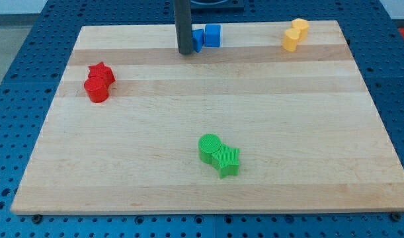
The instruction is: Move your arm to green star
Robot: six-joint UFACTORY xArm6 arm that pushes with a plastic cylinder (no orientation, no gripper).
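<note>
The green star (227,161) lies low in the view, a little right of centre, touching a green cylinder (209,147) at its upper left. My tip (186,51) is near the view's top, far above the green star, right beside two blue blocks (207,36) on its right. The rod partly hides the left blue block.
A red star (101,71) and red cylinder (96,89) sit together at the view's left. Two yellow blocks (295,34) sit at the top right. The wooden board (208,192) rests on a blue perforated table.
</note>
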